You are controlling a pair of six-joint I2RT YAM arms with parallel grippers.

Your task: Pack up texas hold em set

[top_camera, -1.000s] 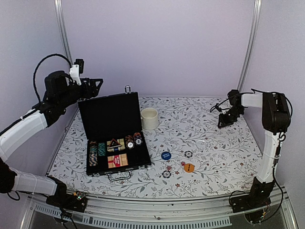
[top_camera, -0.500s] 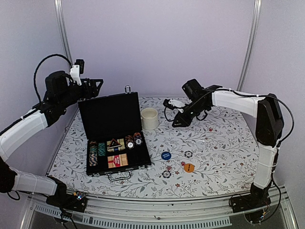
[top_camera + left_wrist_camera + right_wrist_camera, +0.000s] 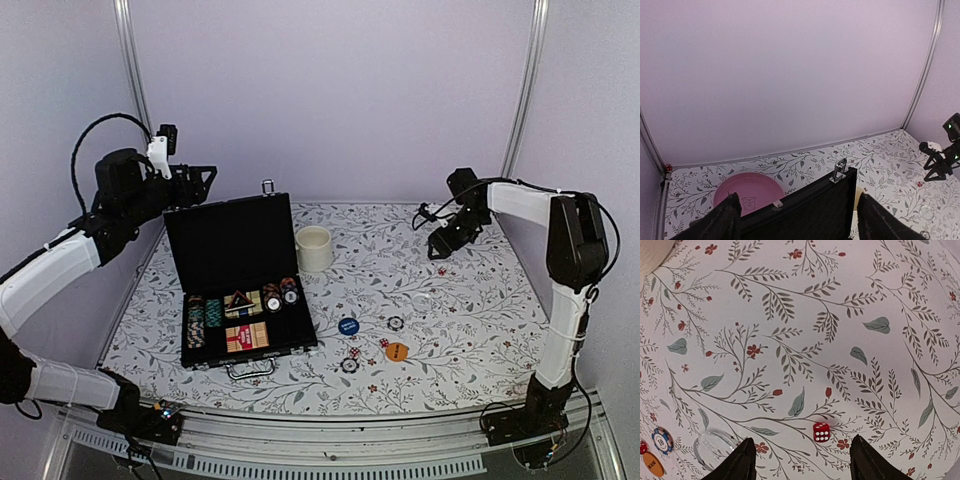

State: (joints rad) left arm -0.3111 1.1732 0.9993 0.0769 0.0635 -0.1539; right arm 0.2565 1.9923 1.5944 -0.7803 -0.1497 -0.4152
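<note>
Seen from above, a flower-patterned table (image 3: 480, 310) holds an open black case (image 3: 230, 245) at the near left. Its lid stands upright, and its tray carries striped chips (image 3: 203, 322) and card decks (image 3: 246, 337). A cream mug (image 3: 314, 248) stands just right of the lid. Loose on the table to the right of the case lie a blue button (image 3: 348, 326), an orange button (image 3: 397, 351), and a few more chips and dice. Well apart from these, at the far right, sits a lone red die (image 3: 821, 432). The right gripper (image 3: 801, 440) hovers over it with fingers spread and nothing between them. In the wrist view the die lies a little nearer one finger than the other. The left gripper (image 3: 797, 200) hangs above the top edge of the lid, also spread and empty, with a pink plate (image 3: 747, 192) on the table behind the case. We judge the step in hand to be picking up that stray die. To do it well we would first centre the die between the fingers and square them to two flat faces. We would then descend straight until the tips nearly touch the table and close gently, since so small a cube could squirt out sideways. After that we would carry it high, clear of the mug, to the case.
</note>
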